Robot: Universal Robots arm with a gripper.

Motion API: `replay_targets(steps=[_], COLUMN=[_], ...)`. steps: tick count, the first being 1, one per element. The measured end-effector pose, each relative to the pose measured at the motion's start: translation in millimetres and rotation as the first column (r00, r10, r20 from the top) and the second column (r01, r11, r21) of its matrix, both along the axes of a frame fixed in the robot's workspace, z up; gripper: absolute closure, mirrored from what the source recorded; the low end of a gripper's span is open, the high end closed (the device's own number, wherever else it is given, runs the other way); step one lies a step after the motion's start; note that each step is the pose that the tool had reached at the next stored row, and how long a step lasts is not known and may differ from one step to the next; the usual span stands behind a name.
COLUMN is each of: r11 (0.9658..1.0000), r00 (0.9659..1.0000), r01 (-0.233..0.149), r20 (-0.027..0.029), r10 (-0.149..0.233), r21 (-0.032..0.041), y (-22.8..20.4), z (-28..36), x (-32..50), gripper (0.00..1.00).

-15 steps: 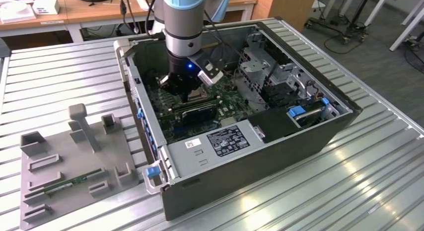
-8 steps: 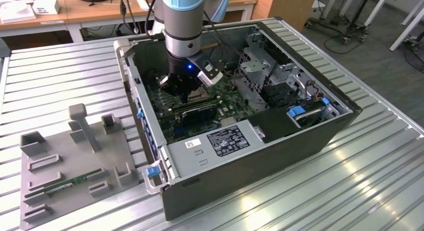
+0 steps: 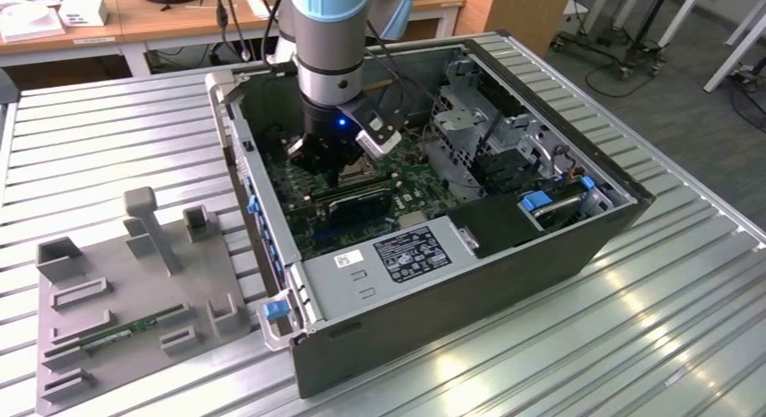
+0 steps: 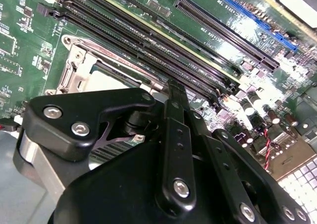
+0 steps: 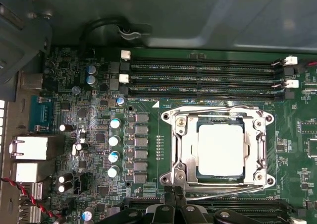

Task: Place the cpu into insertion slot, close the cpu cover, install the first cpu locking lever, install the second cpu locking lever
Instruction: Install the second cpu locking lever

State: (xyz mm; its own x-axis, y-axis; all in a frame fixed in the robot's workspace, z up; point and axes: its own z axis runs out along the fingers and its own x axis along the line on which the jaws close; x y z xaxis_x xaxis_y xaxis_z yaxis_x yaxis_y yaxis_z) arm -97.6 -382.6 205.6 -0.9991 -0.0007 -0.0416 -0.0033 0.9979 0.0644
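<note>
- In the exterior view you see the gripper (image 3: 336, 166) low inside the open computer case (image 3: 479, 282), just above the green motherboard (image 3: 413, 179). Its tips are close to the socket area, but you cannot tell here if they touch anything.
- The case walls stand on all sides of the arm. The drive cage (image 3: 479, 121) is near it on the exterior view's right, and the power supply (image 3: 396, 256) lies toward the front. Outside the case, on the exterior view's left, a grey fixture tray (image 3: 132, 300) with a memory stick (image 3: 126, 332) lies well apart on the metal table (image 3: 670, 327).
- In the second wrist view the fingers (image 4: 176, 135) are pressed together into one narrow black blade, and they hold nothing. Their tip is just beside the edge of the cpu cover (image 4: 74, 68), between it and the long memory slots (image 4: 148, 40).
- In the first wrist view the cpu (image 5: 221, 148) lies flat in the insertion slot (image 5: 218, 149). The cpu cover (image 5: 185, 152) is down around it, with the chip top showing through its cut-out.
- A thin locking lever (image 5: 218, 187) runs along the cover edge nearest the gripper (image 5: 174, 196), and a second lever (image 5: 218, 110) along the opposite edge. The finger tips are at the near lever; you cannot tell if they touch it.
</note>
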Motion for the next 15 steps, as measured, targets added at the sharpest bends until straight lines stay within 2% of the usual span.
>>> replay_targets(steps=[15], r11=[1.0000], r00=[1.0000], r01=[0.000], r20=[0.0000], r10=[0.000], r21=[0.0001], y=[1.3], z=[-3.9], x=[-2.5], gripper=[0.89])
